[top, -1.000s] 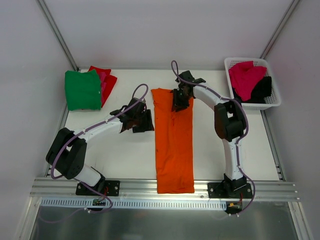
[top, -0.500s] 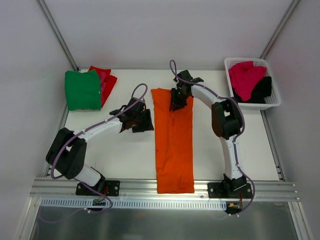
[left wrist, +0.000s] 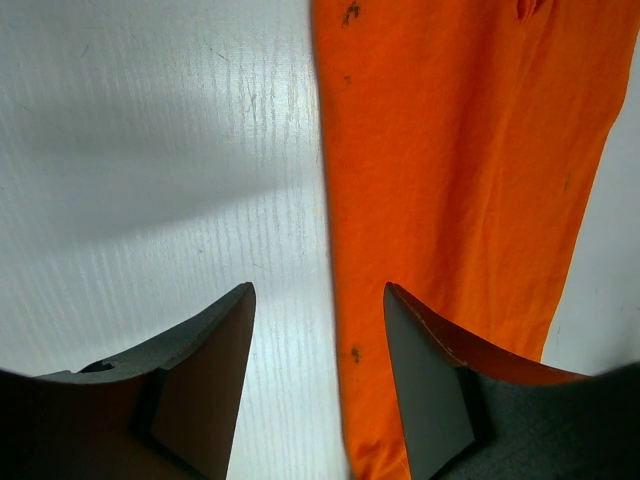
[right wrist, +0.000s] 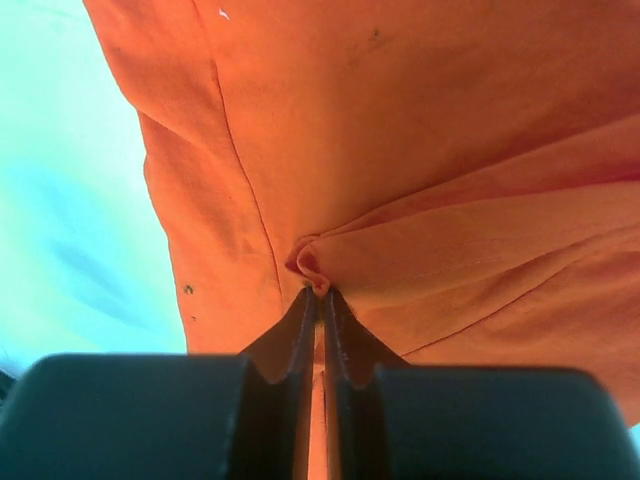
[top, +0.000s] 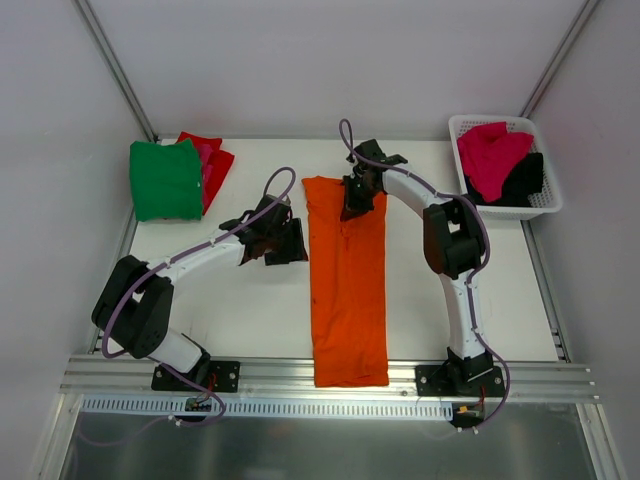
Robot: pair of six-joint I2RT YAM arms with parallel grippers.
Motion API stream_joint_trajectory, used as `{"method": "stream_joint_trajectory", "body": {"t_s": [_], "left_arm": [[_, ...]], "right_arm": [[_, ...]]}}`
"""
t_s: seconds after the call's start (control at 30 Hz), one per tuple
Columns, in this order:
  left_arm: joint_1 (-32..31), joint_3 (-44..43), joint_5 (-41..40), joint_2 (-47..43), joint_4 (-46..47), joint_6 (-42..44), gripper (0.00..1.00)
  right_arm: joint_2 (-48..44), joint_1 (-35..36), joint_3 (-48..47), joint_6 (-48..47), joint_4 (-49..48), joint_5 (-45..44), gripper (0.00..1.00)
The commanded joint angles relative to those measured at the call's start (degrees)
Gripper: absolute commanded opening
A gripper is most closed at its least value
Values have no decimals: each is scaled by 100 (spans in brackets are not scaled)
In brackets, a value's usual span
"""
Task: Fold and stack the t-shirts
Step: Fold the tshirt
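R gripper [right wrist: 318, 292] had just pinched shut on a tuck of the orange t-shirt [top: 348, 290] near its far end, prob. top layer only. Shirt lay as a long strip mid-bench [top: 250, 310]. L gripper [left wrist: 320, 300] hung open at its left edge. Lengthwise fold looked ready.

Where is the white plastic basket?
Top view: the white plastic lattice basket sits at the table's far right corner, holding the magenta-pink t-shirt and black t-shirt.
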State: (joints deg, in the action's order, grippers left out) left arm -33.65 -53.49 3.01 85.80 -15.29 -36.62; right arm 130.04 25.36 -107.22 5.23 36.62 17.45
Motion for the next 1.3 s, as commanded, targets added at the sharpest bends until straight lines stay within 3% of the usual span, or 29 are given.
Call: {"method": "stream_joint_trajectory", "body": {"t_s": [0.0,0.47,0.63,0.7,0.73,0.77,0.93,0.97,1.13,1.27], "left_arm": [[51,6,148,-46,79,-20,55],[51,67,376,103,228,-38,53],[51,58,455,165,272,-29,53],[51,67,447,165,272,-29,53],[51,76,438,156,281,-21,53],[51,76,412,165,272,-20,53],[51,-11,385,227,272,58,53],[51,-47,394,227,272,85,53],[104,-703,306,533,316,383,54],[725,-1618,831,1052,342,480,55]], "right_arm": [[-382,-14,139,4,-14,109,1],[-2228,83,2616,241,-858,-471,1],[-2483,127,2838,267,-893,-655,1],[-2483,127,2873,268,-885,-717,11],[-2448,127,2882,285,-885,-717,23],[-2439,127,2891,294,-876,-717,43],[-2430,127,2961,425,-867,-884,80],[-2500,127,2970,426,-867,-927,84],[-2913,135,3075,478,-902,-1077,85],[-3449,127,3286,514,-972,-1156,84]]}}
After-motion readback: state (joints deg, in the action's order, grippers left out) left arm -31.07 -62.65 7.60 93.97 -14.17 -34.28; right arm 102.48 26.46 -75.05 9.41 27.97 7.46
